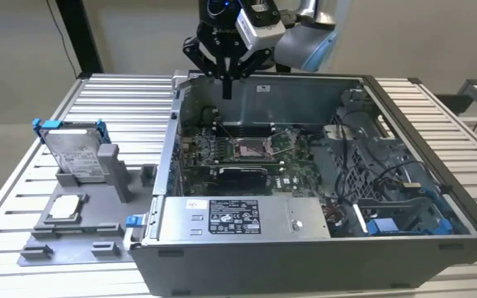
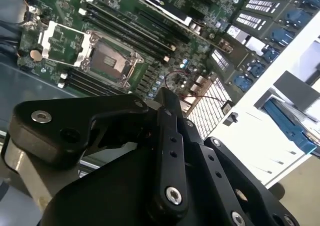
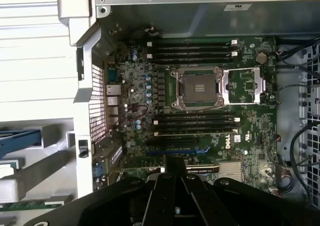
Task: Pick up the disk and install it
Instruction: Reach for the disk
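The disk (image 1: pixel 77 151), a silver-grey drive with a white label in a blue carrier, stands upright in a grey holder (image 1: pixel 97 180) on the table, at the exterior view's left. My gripper (image 1: pixel 226 87) hangs over the back wall of the open computer case (image 1: pixel 404 118), well away from the disk. Its black fingers (image 2: pixel 167 116) are pressed together, shut on nothing. In both wrist views they point down at the motherboard (image 3: pixel 200 116) and its processor socket (image 3: pixel 197 89). A blue edge (image 3: pixel 20 138) beside the case in the first wrist view looks like the disk's carrier.
A grey fixture plate (image 1: pixel 97 233) holds a small white-topped chip (image 1: pixel 64 208). Inside the case are a grey power supply box (image 1: pixel 238 217), loose cables (image 1: pixel 387 167) and a blue-trimmed bay (image 1: pixel 392 225) at the exterior view's right. Slatted metal table (image 1: pixel 122 105) surrounds it.
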You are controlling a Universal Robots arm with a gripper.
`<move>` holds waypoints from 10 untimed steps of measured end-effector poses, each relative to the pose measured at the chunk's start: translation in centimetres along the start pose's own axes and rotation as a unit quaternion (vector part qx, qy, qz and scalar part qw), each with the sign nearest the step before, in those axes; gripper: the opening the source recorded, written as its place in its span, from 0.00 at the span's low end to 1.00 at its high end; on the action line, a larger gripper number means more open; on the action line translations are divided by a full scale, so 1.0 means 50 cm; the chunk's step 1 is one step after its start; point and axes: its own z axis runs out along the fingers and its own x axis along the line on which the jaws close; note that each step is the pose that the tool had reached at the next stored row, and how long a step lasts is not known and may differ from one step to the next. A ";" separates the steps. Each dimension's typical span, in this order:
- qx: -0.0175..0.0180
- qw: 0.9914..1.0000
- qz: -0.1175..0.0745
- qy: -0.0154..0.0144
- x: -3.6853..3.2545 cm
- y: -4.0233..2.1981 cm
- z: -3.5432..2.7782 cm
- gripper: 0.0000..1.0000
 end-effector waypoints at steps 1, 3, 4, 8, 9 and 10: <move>0.000 1.000 0.000 0.000 0.000 0.000 0.000 0.00; 0.000 1.000 0.000 -0.001 0.000 0.000 0.000 0.00; 0.000 1.000 0.000 -0.002 0.000 0.000 0.000 0.00; 0.000 1.000 0.000 -0.003 0.003 0.000 0.000 0.00; 0.000 1.000 0.000 -0.003 0.004 0.000 0.000 0.00; 0.000 1.000 -0.001 -0.003 0.004 0.000 0.000 0.00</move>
